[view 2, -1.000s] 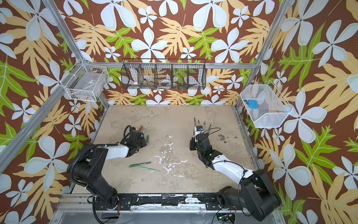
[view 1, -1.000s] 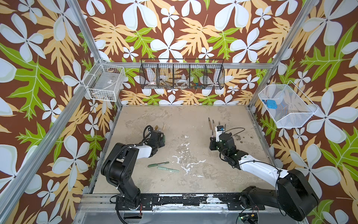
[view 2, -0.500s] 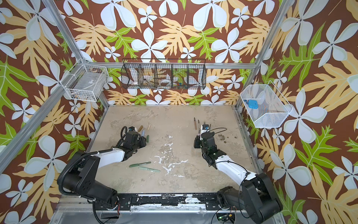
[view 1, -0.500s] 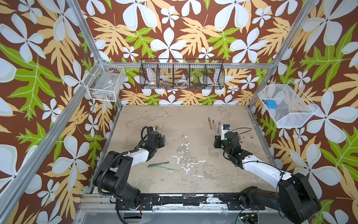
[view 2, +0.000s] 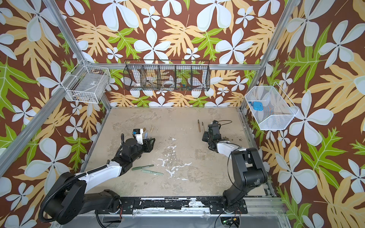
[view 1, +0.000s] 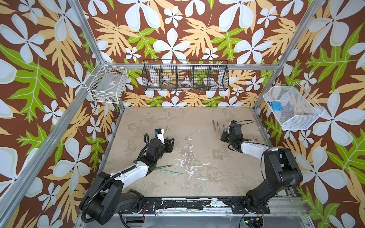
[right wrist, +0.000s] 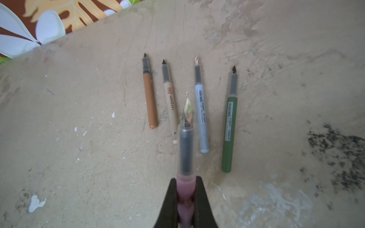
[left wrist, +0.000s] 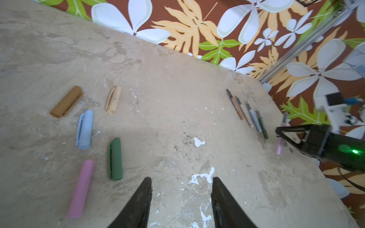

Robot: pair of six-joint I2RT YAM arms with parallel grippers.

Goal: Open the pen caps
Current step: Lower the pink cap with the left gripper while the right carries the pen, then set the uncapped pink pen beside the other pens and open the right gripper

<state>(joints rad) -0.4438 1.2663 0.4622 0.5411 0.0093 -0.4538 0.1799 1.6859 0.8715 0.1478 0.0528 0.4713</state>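
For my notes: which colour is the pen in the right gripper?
Pink; the pen shows best in the right wrist view.

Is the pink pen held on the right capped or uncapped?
Uncapped: the pink pen shows its bare grey neck and nib, and a pink cap lies apart.

Black rounded joints, white forearm shells on left arm [view 1: 130, 173] and right arm [view 1: 252, 148]. Ribbed black hose [view 1: 82, 205] loops off left shoulder toward 7 o'clock. Thin black wire [view 1: 245, 122] at right wrist. White wrist camera [view 1: 160, 134]. Black tapered fingers on left hand [left wrist: 181, 178] and right hand [right wrist: 186, 178]. Green light [left wrist: 354, 151] on right housing.
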